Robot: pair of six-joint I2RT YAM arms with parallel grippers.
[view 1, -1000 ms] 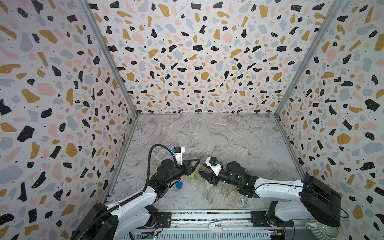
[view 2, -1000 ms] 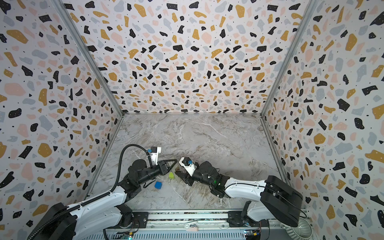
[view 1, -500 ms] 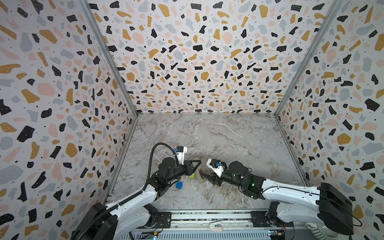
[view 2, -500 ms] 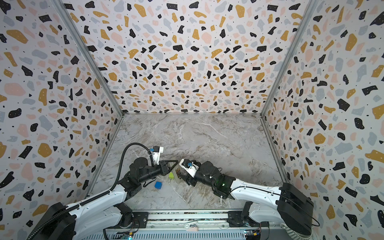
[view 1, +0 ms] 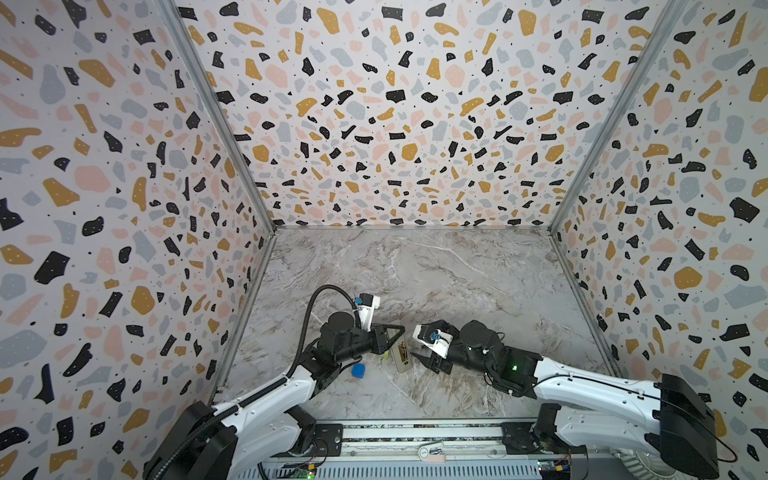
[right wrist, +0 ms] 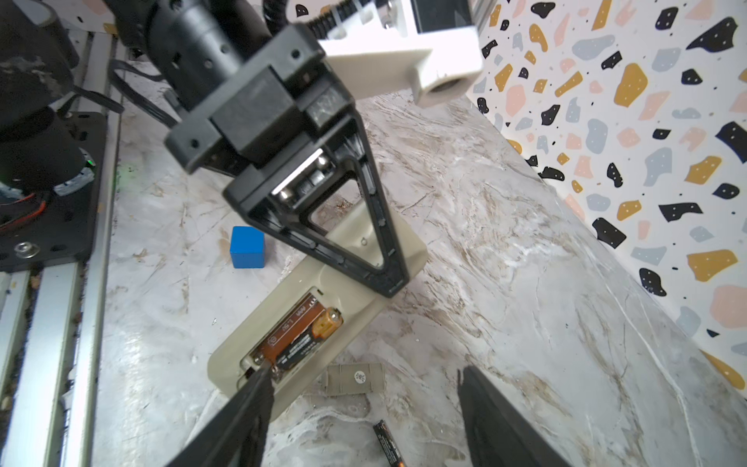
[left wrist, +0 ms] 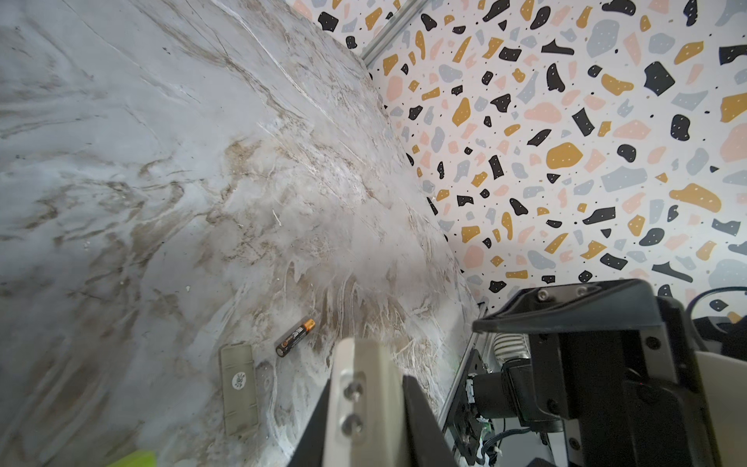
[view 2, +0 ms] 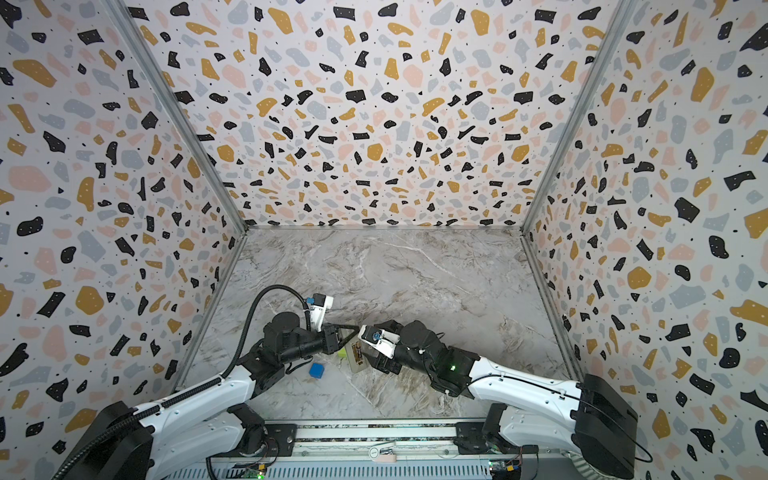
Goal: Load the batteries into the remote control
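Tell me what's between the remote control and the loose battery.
The detached battery cover lies between remote control and loose battery, in the right wrist view.

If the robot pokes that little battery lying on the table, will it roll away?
Probably yes: the loose battery is a smooth round cylinder lying on its side on the flat marble table, so a sideways poke likely rolls it. It looks stiff, and its slick casing may slip between the jaws.
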